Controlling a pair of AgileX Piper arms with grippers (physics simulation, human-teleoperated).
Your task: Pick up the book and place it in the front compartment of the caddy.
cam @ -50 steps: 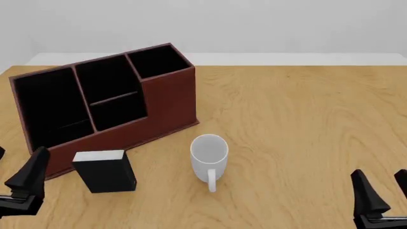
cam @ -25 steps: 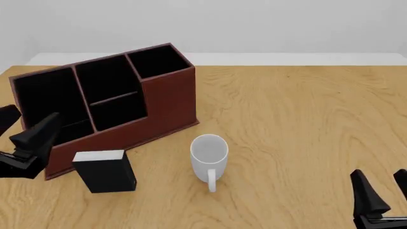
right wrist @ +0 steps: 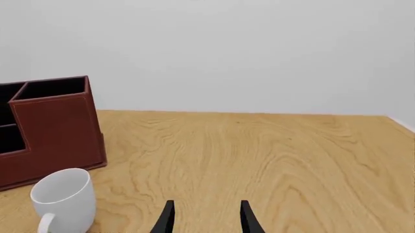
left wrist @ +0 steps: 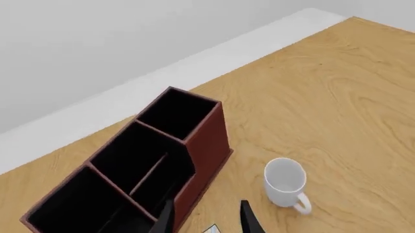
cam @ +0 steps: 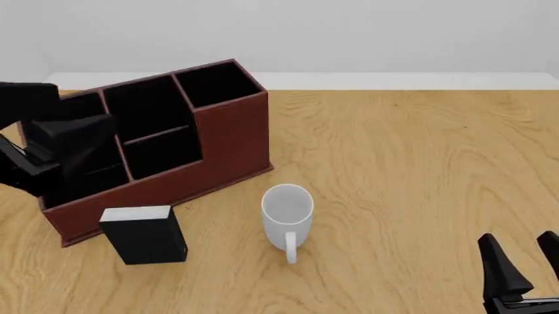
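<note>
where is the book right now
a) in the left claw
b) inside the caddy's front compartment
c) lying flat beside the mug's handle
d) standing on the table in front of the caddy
d: the book stands upright on the table, just in front of the caddy, with neither claw on it.

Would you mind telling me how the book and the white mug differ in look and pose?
The book is a black, flat-sided block with a white page edge on top; the white mug is round, open-topped and has a handle pointing toward the camera. The book stands right by the caddy's low front wall; the mug stands off its corner. Both stand upright on the table, untouched.
</note>
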